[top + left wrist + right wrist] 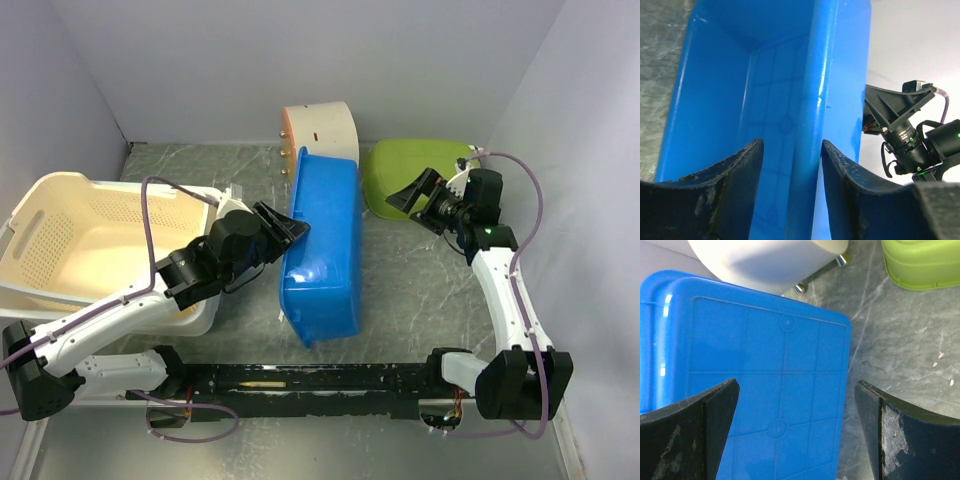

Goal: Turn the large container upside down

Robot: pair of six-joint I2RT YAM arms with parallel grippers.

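Straddling the rim of one blue container (325, 262), left tool (297, 232) stands released; right tool (408, 193) gapes empty.

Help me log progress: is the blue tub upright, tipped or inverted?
Tipped on edge: the blue tub faces its underside toward the right gripper, opening toward the left gripper.

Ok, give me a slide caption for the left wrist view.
Left pincer straddles the tipped blue bin's rim, jaws apart; right wrist camera beyond.
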